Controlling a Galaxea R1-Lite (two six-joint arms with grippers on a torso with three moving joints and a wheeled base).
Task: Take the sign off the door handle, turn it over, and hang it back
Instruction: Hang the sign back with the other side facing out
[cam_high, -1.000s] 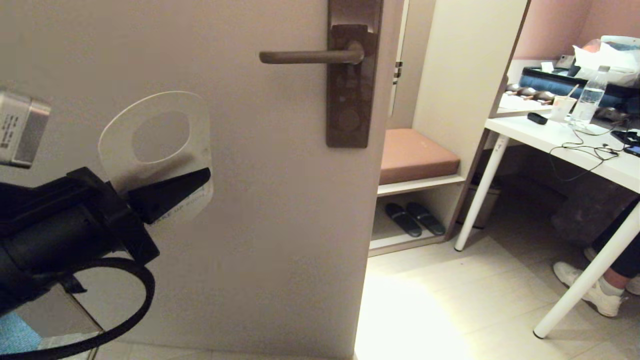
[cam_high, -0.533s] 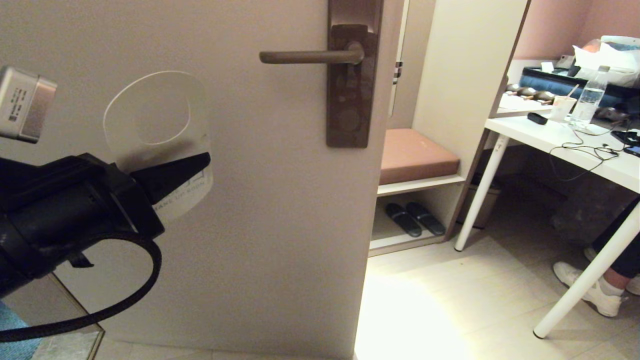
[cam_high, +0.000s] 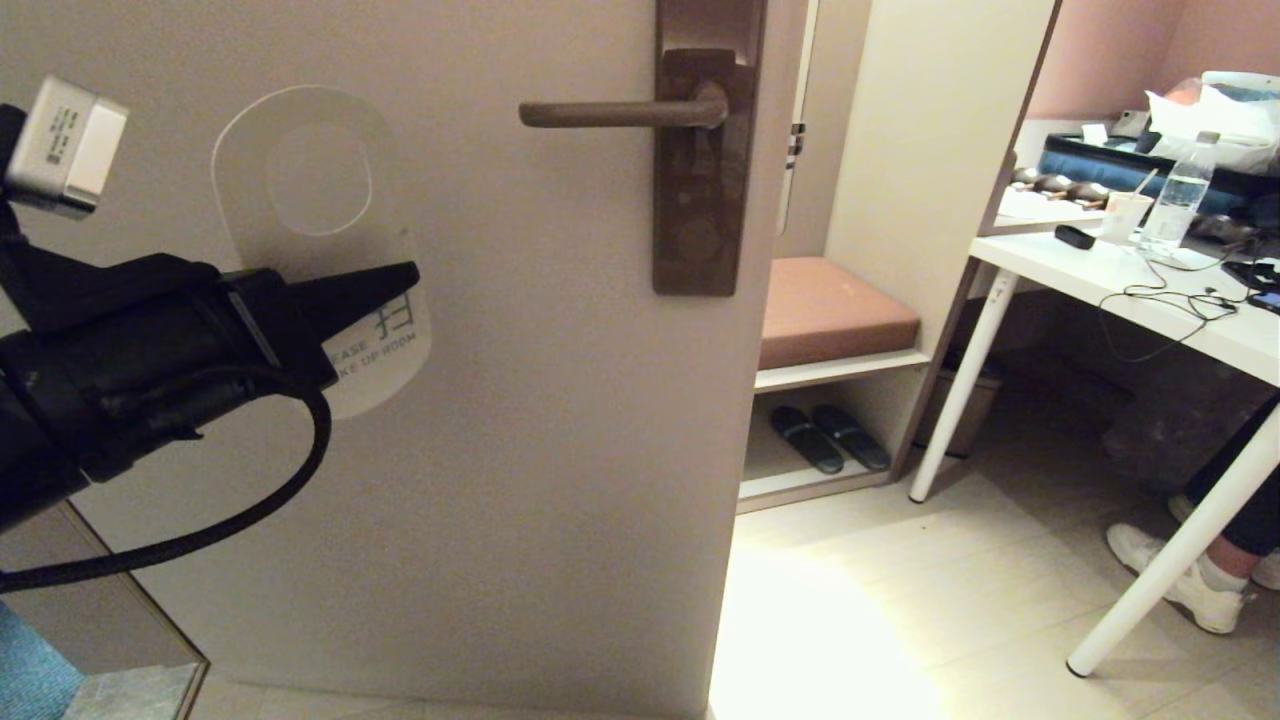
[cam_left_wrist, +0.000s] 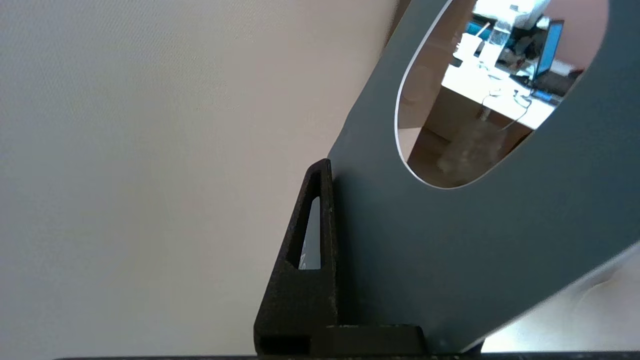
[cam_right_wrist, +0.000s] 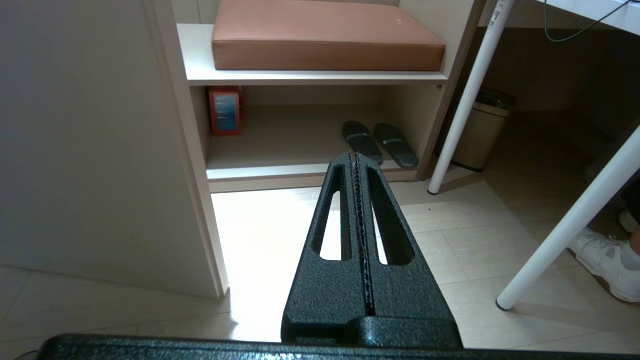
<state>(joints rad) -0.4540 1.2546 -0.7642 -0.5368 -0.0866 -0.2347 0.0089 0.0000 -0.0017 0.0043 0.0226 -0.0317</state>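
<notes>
Head view: sign held off the handle, rehanging not yet done.

The sign (cam_high: 318, 240) was seen clamped in the left gripper (cam_high: 385, 290), white face outward, left of and slightly below the bare door handle (cam_high: 620, 113). Removal and flipping were judged done; hanging remained. The right gripper (cam_right_wrist: 356, 165) was parked low, fingers pressed together and holding nothing.

The left gripper (cam_left_wrist: 327, 210) clamps the sign (cam_left_wrist: 450, 250) (grey-blue face showing) beside the door (cam_left_wrist: 150, 150).
</notes>
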